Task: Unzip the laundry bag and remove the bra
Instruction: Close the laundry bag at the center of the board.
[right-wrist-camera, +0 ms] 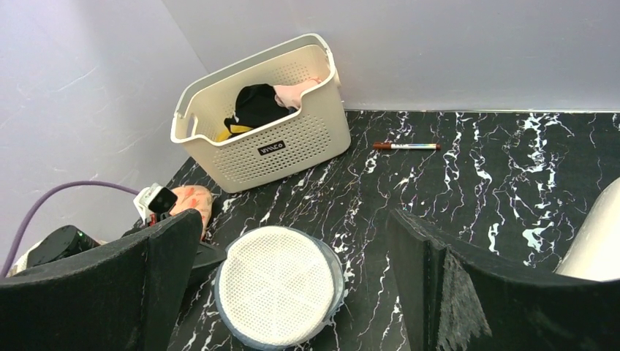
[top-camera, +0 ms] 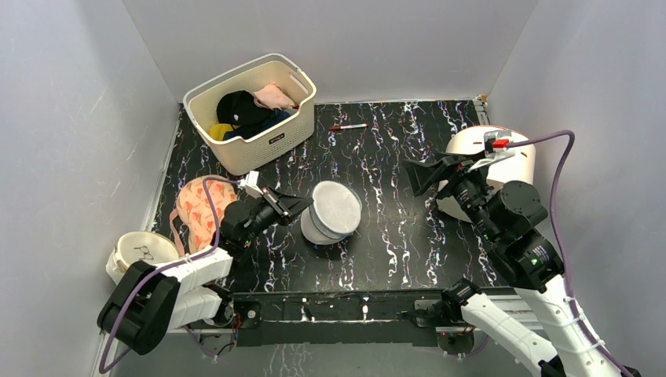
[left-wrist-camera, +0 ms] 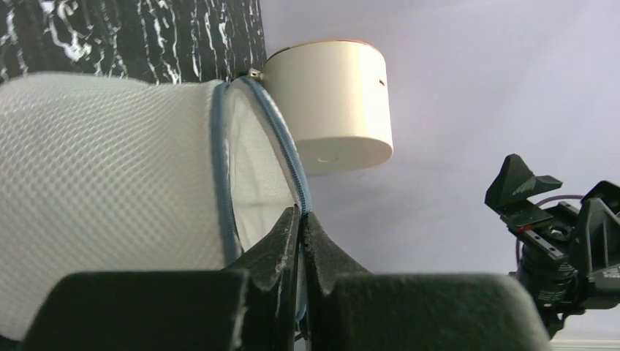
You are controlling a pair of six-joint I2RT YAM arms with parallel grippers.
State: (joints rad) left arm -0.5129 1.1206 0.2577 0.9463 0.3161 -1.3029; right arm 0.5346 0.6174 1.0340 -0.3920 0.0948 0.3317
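Pinched tight with the left gripper (left-wrist-camera: 301, 216) on the grey-blue zipper rim of the laundry bag (top-camera: 333, 210), standing mid-table. Spread wide and holding nothing at the right gripper (top-camera: 418, 176), raised over bare marbled table (top-camera: 393, 236) right of the bag. Farther out, a small black label on the cream basket (top-camera: 250, 110), lettering partly readable; dark scrawl on a white tub lid (top-camera: 143, 250), unreadable. Near the far edge, a marker (top-camera: 348, 126).
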